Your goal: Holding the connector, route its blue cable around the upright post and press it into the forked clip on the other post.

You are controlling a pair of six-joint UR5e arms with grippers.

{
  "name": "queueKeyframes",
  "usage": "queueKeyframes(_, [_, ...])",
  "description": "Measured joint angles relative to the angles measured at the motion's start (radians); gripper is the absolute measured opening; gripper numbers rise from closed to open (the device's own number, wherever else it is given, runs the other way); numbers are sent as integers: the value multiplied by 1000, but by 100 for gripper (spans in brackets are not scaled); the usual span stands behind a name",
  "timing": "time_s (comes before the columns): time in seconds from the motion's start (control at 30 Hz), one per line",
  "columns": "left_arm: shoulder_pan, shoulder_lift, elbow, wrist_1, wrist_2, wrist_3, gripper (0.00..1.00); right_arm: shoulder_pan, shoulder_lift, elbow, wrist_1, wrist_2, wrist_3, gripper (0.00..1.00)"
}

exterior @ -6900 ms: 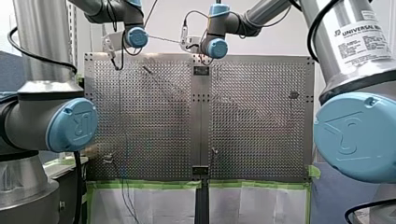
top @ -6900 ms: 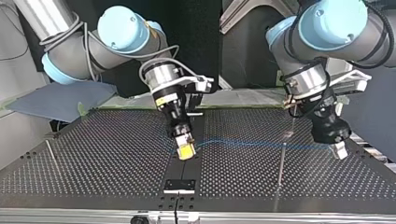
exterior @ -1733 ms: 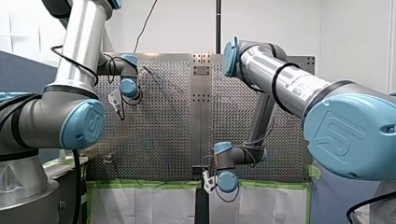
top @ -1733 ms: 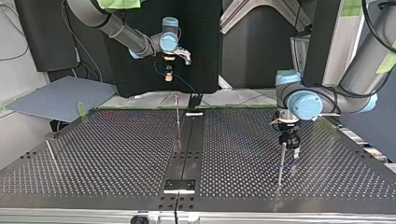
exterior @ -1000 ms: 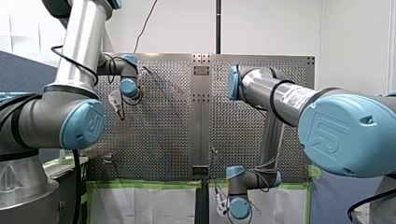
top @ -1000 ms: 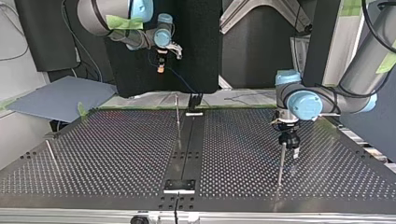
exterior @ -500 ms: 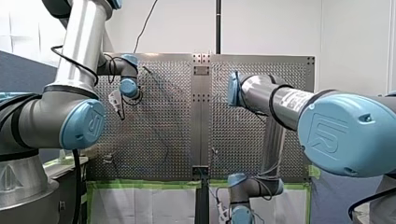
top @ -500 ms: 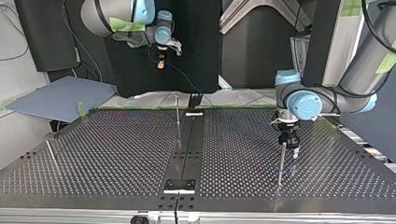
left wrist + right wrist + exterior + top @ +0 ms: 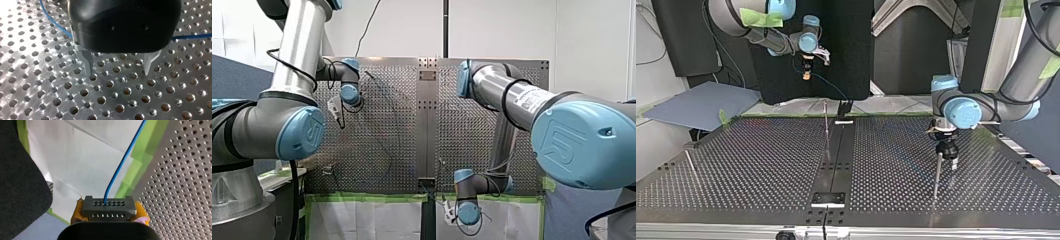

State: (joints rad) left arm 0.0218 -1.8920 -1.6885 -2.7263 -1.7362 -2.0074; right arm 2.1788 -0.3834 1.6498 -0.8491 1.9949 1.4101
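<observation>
Pinching connector: my right gripper, top view's upper left.
Fingers spread: my left gripper, over table.

Both arms are silver-grey tubes with black bands at the joints and round light-blue caps embossed with a logo. A black cable hangs along my left arm. On my right arm sit a white printed label and a strip of green tape. Below a black housing, my left gripper has bare metal fingers, while my right gripper has yellow pads.
</observation>
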Motion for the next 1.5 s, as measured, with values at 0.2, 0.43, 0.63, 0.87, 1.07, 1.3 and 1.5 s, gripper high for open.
queueKeyframes(0.2, [1, 0, 0, 0, -5, 1, 100, -9, -49, 44, -5, -7, -19, 0])
queueKeyframes(0.43, [2, 0, 0, -4, -8, 6, 100, -9, -101, 72, -2, -14, -43, 0])
queueKeyframes(0.63, [1, 0, 0, -7, -8, 9, 100, -13, -152, 119, -45, -20, -36, 0])
queueKeyframes(0.87, [-8, 0, 0, -19, -5, 8, 100, -30, -215, 181, -107, -28, -22, 0])
queueKeyframes(1.07, [-19, 0, 0, -35, -7, -23, 100, -42, -272, 238, -137, -28, -24, 0])
queueKeyframes(1.3, [-41, 0, 0, -41, -7, -62, 100, -57, -330, 291, -142, -38, -27, 0])
queueKeyframes(1.5, [-53, 0, 0, -41, -8, -77, 100, -73, -384, 298, -145, -81, -41, 0])
